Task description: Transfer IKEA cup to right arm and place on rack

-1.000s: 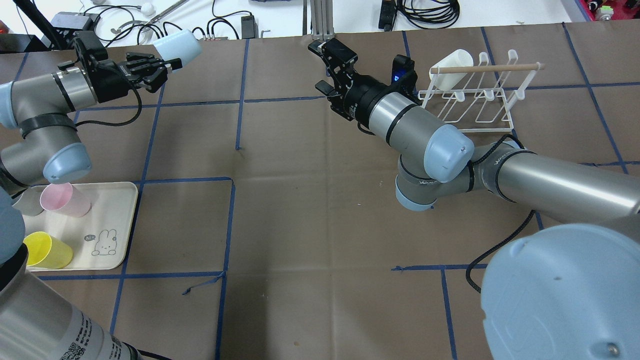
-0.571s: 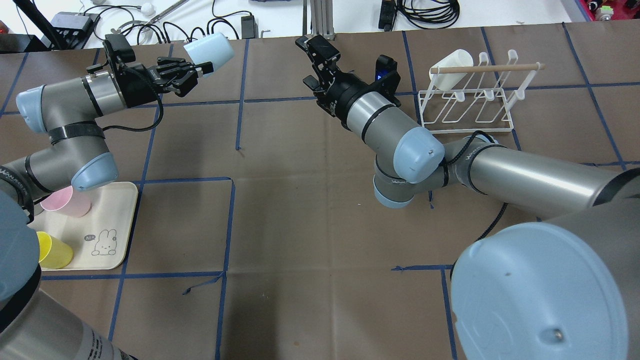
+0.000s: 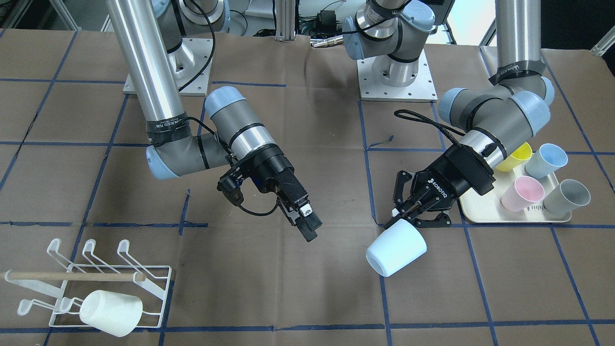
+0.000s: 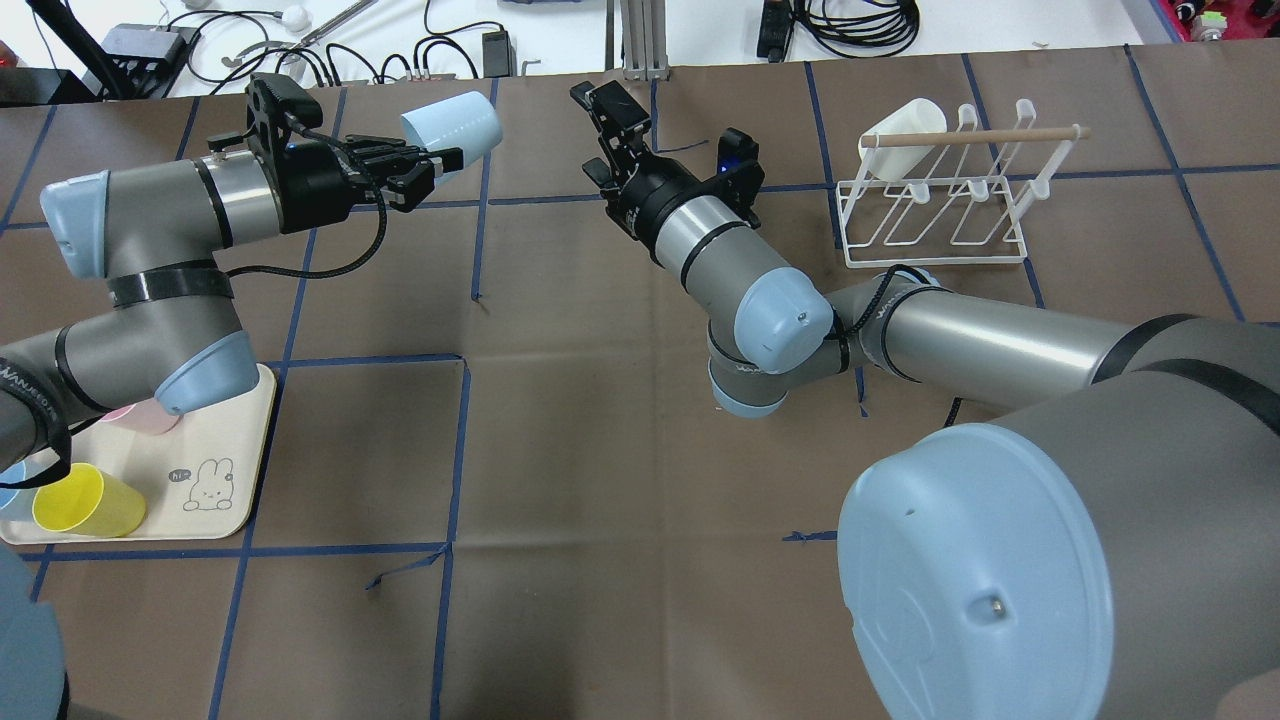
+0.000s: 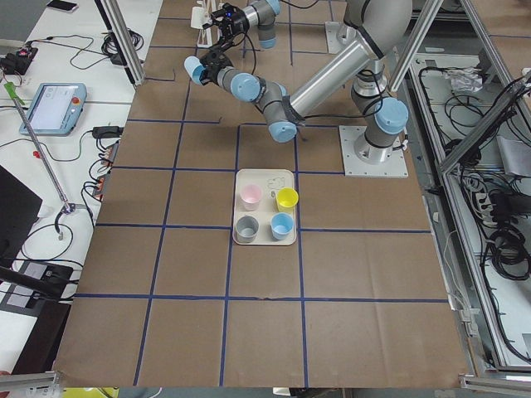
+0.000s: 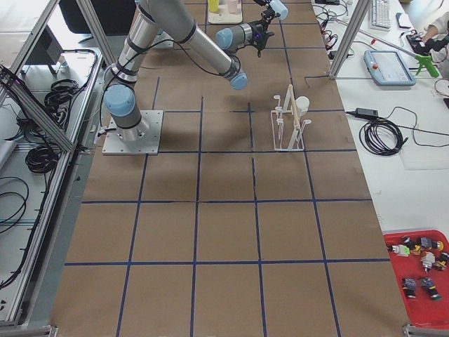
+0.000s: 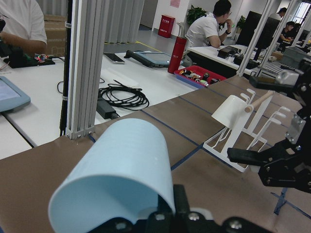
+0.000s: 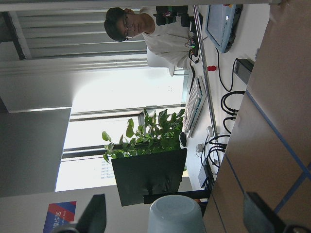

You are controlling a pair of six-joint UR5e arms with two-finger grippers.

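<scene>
My left gripper (image 4: 440, 165) is shut on the rim of a pale blue IKEA cup (image 4: 452, 120), holding it on its side in the air with the base pointing at the right arm. That cup (image 3: 396, 250) fills the lower left of the left wrist view (image 7: 121, 170). My right gripper (image 4: 598, 135) is open, its fingers spread and facing the cup from a short gap away. The right wrist view shows the cup's base (image 8: 176, 213) between the two fingers. The white wire rack (image 4: 935, 200) stands at the far right and holds a white cup (image 4: 900, 125).
A cream tray (image 3: 519, 214) near the left arm's base carries yellow (image 3: 516, 156), blue (image 3: 545, 161), pink (image 3: 521, 192) and grey (image 3: 567, 197) cups. Cables lie on the white bench (image 4: 560, 30) past the table's far edge. People sit at desks in the background.
The left arm has carried the blue cup rightward toward the table's middle. The right arm has swung left, away from the rack, toward the cup, staying open.
</scene>
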